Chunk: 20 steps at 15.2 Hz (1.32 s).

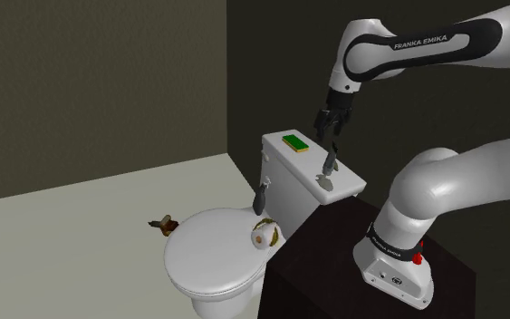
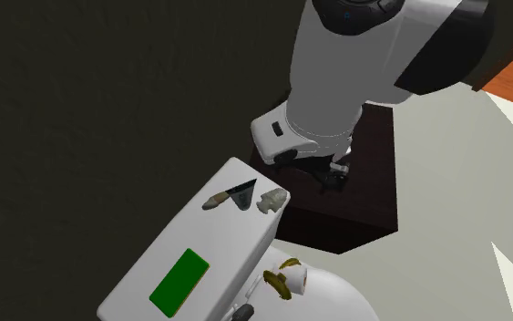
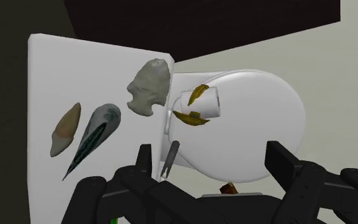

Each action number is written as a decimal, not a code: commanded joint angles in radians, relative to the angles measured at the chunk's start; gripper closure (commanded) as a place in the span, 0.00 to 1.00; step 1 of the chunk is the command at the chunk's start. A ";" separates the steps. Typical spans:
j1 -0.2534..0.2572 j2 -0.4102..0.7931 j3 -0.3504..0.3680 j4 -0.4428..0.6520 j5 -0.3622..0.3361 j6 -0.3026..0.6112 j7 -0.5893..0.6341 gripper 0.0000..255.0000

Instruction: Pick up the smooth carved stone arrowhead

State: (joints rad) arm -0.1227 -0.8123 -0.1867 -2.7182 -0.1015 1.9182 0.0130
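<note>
We count one toilet, and its flat white tank lid [image 3: 56, 70] carries four things: one green block [image 1: 295, 142] and three small stone pieces in a row at the end nearer the dark stand [image 2: 354, 205]. The closed seat lid [image 3: 254, 121] carries one white paper roll lying on its side, with two yellow-brown peel-like scraps, one against the roll and one just beside it. One grey flush lever [image 3: 171, 158] hangs on the front of the tank, and one small brown thing [image 1: 164, 223] lies on the floor beside the bowl.

Of the three stones, the smooth tan arrowhead [image 3: 65, 129] is the outermost. It is long and narrow, pale beige with a faint orange tint, rounded at one end and tapering to a point at the other, with an even surface. Just beside it lies a dark teal blade [image 3: 91, 141], slim and sharply pointed. Next, by the lid's edge toward the seat, sits a chunky grey-white notched point [image 3: 149, 87] with a rougher face. We cannot tell whether the tan arrowhead and the blade touch.

The hand [image 3: 210, 153] hangs above that end of the tank lid, apart from it. Its two black fingers [image 3: 285, 164] stand wide apart, holding nothing and touching nothing.
</note>
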 commanded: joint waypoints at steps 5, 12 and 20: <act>-0.046 0.107 -0.090 -0.128 -0.030 0.230 -0.034 0.00; -0.056 0.357 -0.219 -0.207 -0.023 0.543 -0.105 0.00; -0.001 0.525 -0.277 -0.228 0.040 0.728 -0.168 0.00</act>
State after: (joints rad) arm -0.1320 -0.3097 -0.4557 -2.9440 -0.0726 2.6265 -0.1442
